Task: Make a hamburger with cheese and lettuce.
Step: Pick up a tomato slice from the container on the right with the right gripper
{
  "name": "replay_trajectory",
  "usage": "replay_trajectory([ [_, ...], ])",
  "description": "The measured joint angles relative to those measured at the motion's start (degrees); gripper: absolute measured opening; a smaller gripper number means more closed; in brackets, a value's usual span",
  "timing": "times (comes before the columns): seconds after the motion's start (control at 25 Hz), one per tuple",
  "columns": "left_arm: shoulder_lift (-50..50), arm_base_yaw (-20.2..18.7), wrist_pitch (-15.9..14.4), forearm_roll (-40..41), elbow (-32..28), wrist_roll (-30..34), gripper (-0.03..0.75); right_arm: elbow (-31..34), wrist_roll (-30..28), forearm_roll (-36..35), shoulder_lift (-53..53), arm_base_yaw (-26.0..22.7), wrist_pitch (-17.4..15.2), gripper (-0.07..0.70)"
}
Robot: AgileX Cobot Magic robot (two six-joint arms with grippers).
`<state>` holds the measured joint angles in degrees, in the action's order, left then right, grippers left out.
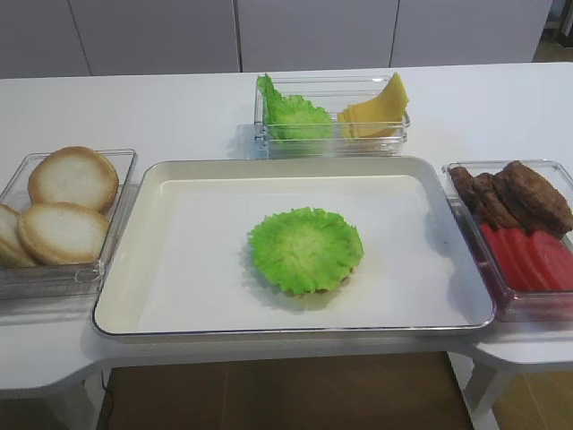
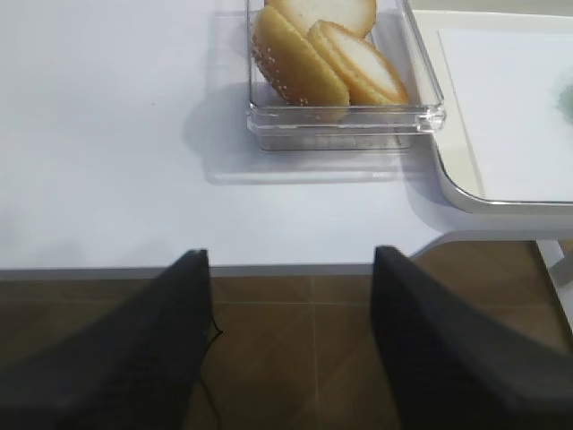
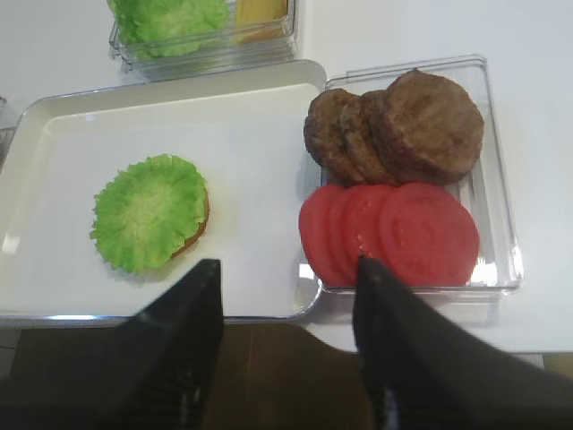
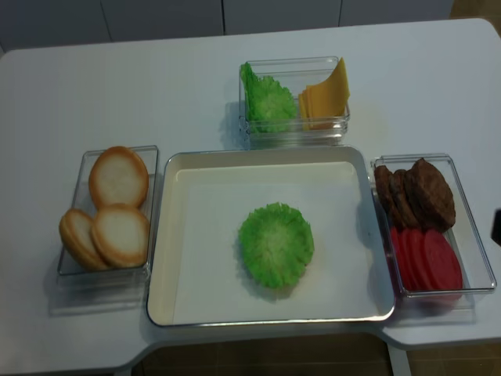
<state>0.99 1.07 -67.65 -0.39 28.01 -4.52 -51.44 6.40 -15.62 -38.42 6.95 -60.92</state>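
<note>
**Bun and lettuce down, cheese still to come**

The white bench (image 1: 179,107) carries everything, and the big cream tray (image 1: 179,296) at its middle serves as the landmark. On the tray, near its centre, sits the hamburger (image 1: 306,249) so far: a bun base, seen as a brown edge in the right wrist view, with one frilly lettuce (image 3: 149,212) leaf laid over it and hiding most of it. By my reading the base and lettuce steps are done; the cheese and a top bun are still missing, so the job looks roughly half finished.

Three clear boxes ring the tray. Left of it, the bun box (image 1: 116,161) holds three bun halves (image 1: 73,177). Behind it, a box (image 1: 394,134) holds a bunch of spare green leaves (image 1: 295,116) beside the cheese (image 1: 376,109), a small stack whose slices I cannot count. Right of the tray, a third box (image 1: 555,170) holds three brown patties (image 1: 524,193) that I can make out, and about four red tomato slices (image 3: 394,231), overlapping.

Only the tip of the right claw shows in the two high views, at the right edge of one. The right claw (image 3: 286,349) hangs to the right of the patty and tomato box, jaws apart with nothing between them. The left claw (image 2: 291,340) hangs off the bench edge, front-left of the tray, jaws likewise apart and empty.
</note>
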Motion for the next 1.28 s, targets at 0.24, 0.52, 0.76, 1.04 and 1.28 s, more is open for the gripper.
replay_trajectory([
  [0.24,0.0,0.0,0.0,0.0,0.0,0.0,0.424,-1.83,-0.1,-1.02,-10.72,0.0,2.21,0.354],
  [0.52,0.0,0.0,0.0,0.0,0.0,0.0,0.424,-1.83,0.52,1.13,-19.68,2.82,3.93,0.345],
  [0.76,0.0,0.0,0.0,0.0,0.0,0.0,0.424,-1.88,8.98,13.32,-27.67,12.81,5.36,0.335],
  [1.04,0.0,0.0,0.0,0.0,0.0,0.0,0.424,-2.23,12.7,17.79,-37.03,17.66,6.24,0.333],
  [1.28,0.0,0.0,0.0,0.0,0.0,0.0,0.424,-2.23,12.95,18.03,-41.52,18.12,7.47,0.287],
])
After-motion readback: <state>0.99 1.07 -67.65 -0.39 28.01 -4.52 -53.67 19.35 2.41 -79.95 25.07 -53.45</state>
